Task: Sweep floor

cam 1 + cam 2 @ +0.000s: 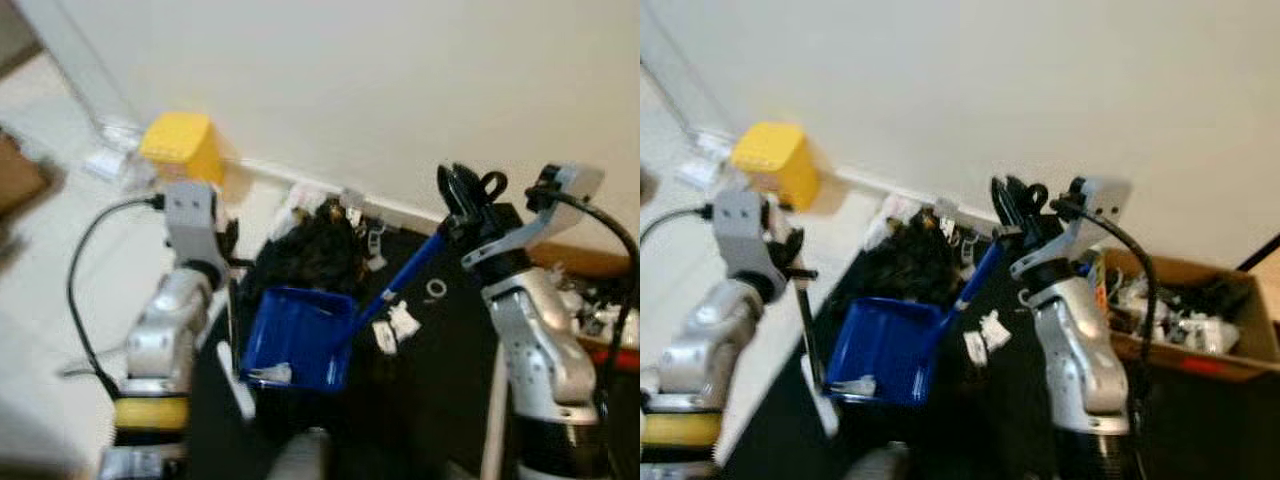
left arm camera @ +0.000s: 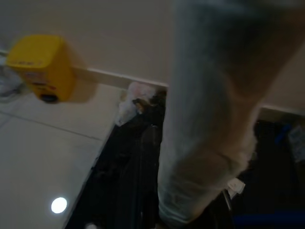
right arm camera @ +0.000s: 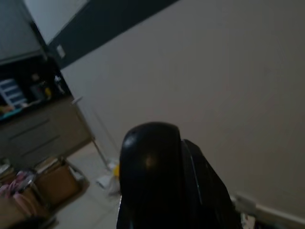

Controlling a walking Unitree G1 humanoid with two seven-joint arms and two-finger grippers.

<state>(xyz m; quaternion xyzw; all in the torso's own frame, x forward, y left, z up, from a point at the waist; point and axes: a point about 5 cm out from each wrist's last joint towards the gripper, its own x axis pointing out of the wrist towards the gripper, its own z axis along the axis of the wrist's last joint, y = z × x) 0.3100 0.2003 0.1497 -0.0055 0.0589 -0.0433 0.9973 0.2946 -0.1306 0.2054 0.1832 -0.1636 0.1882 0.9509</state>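
A blue dustpan rests on the black mat with a few white scraps inside it. Its long blue handle rises to my right gripper, which is shut on the handle's top. My left gripper is shut on a thin dark broom pole that stands just left of the dustpan. The pole's white head lies on the floor. A heap of dark rubbish lies behind the dustpan near the wall. White paper scraps lie on the mat to its right.
A yellow bin stands by the white wall on pale tiles at the left, also seen as the yellow bin. An open cardboard box of clutter sits at the right. Clear plastic wrapping lies beside the bin.
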